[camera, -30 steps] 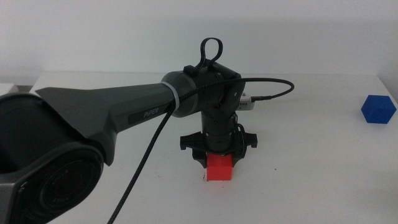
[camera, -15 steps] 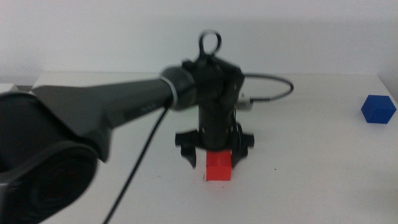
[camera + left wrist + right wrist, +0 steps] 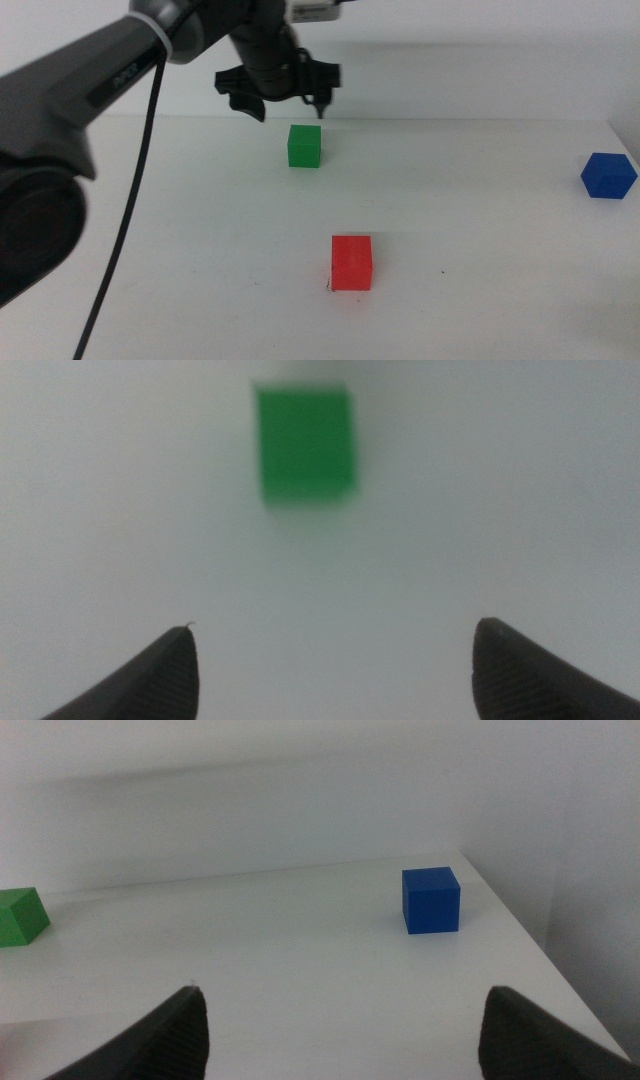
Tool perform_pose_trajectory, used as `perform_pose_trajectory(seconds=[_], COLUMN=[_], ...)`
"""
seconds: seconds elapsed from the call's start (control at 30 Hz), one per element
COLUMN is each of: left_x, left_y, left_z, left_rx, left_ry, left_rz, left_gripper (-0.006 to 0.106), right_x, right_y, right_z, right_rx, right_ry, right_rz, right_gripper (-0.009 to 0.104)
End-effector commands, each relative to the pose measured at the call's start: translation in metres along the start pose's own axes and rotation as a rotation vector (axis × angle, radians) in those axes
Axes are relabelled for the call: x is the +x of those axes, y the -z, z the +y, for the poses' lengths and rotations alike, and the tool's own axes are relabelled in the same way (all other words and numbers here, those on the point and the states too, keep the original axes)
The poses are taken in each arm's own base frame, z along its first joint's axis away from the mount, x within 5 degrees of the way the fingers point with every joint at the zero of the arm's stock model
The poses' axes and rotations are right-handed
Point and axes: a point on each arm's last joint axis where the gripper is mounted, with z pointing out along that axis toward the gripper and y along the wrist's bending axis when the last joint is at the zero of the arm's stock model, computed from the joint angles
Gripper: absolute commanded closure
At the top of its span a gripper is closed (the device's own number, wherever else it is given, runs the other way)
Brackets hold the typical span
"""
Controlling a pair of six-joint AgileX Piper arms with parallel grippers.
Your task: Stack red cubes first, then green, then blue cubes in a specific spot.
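The red cube (image 3: 352, 262) stands alone on the white table in the middle front, with a tiny black mark (image 3: 328, 288) at its lower left corner. The green cube (image 3: 305, 145) sits farther back. My left gripper (image 3: 283, 105) hangs open and empty above and just in front of the green cube, which also shows blurred in the left wrist view (image 3: 305, 443) ahead of the open jaws. The blue cube (image 3: 608, 175) lies at the far right edge. The right gripper is out of the middle view; its wrist view shows open jaws, the blue cube (image 3: 431, 900) and the green cube (image 3: 20, 916).
The table's right edge (image 3: 520, 930) runs close beside the blue cube. A small black speck (image 3: 443, 272) lies right of the red cube. The left arm (image 3: 90, 90) and its cable (image 3: 130, 200) cross the left part of the table.
My left gripper has let go of the red cube, risen and moved back to above the green cube. The red cube stays where it was set down.
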Motion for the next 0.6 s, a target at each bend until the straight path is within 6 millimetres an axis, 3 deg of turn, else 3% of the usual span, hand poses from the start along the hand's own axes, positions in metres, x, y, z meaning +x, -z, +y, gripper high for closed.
perform_pose_trajectory(seconds=[0.0,0.27,0.57], left_x=[-0.013,-0.025,-0.025], left_y=[-0.024,-0.087,-0.119], left_z=[0.011,0.022,0.018], left_rx=[0.032,0.032,0.070], left_ry=[-0.018,-0.093,-0.093], left_rz=[-0.017,-0.065,-0.128], left_gripper=[0.007,0.007,0.007], right_x=[0.000,0.000,0.000], right_y=[0.000,0.000,0.000], right_z=[0.000,0.000,0.000], right_rx=[0.006,0.006,0.006], right_ry=[0.012,0.012,0.012], right_rz=[-0.013,-0.013,-0.013], right_gripper=[0.002,0.002,0.002])
